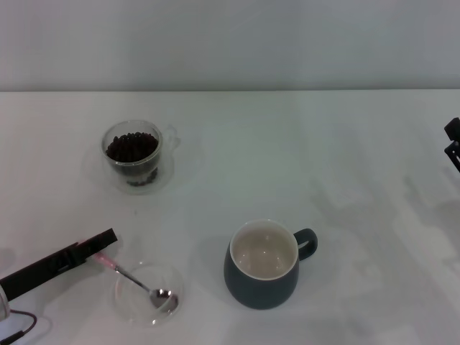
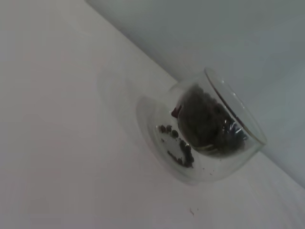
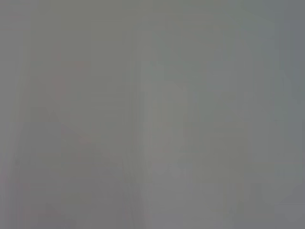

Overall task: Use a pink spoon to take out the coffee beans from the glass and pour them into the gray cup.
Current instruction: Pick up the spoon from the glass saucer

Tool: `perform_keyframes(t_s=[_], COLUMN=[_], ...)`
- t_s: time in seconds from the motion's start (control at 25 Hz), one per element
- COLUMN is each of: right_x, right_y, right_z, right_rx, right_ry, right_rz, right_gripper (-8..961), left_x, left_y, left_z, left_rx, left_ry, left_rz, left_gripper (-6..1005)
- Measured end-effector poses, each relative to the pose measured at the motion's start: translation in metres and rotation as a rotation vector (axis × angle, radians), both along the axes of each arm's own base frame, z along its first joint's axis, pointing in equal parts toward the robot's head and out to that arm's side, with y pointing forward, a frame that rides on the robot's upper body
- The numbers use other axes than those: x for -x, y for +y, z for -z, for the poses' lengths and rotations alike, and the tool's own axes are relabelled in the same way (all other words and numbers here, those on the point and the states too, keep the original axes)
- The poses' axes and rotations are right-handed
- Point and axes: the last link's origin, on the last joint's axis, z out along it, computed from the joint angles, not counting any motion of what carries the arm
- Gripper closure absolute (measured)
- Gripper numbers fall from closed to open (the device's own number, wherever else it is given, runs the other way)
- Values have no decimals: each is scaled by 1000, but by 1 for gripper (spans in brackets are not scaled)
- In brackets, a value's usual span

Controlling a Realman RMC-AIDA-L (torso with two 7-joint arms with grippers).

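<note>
The glass (image 1: pixel 133 152) stands at the back left of the white table, filled with dark coffee beans (image 1: pixel 132 146). In the left wrist view the glass (image 2: pixel 238 119) and its coffee beans (image 2: pixel 200 119) show from the side. The gray cup (image 1: pixel 262 266) stands front centre, its cream inside bare and its handle to the right. The pink spoon (image 1: pixel 133 279) lies with its bowl in a shallow clear dish (image 1: pixel 129 302) at the front left. My left gripper (image 1: pixel 97 248) is at the spoon's pink handle end. My right gripper (image 1: pixel 453 144) sits at the far right edge.
The glass rests on the table. A white wall runs behind the table's far edge. A dark cable (image 1: pixel 18 327) lies at the front left corner. The right wrist view is a plain grey blur.
</note>
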Motion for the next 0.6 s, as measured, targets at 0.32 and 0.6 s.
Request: perform_keyframes(t_s=[0.32, 0.6], right_x=[1, 1], right_y=[0, 0], right_z=[2, 3], right_rx=[7, 14], right_ry=[2, 3], right_rz=[-1, -3], right_gripper=[133, 133], left_x=[1, -1], left_y=[-5, -8], left_z=[-5, -5], left_rx=[-9, -2], left_ry=[-30, -46], left_rz=[-4, 9], left_gripper=[664, 794])
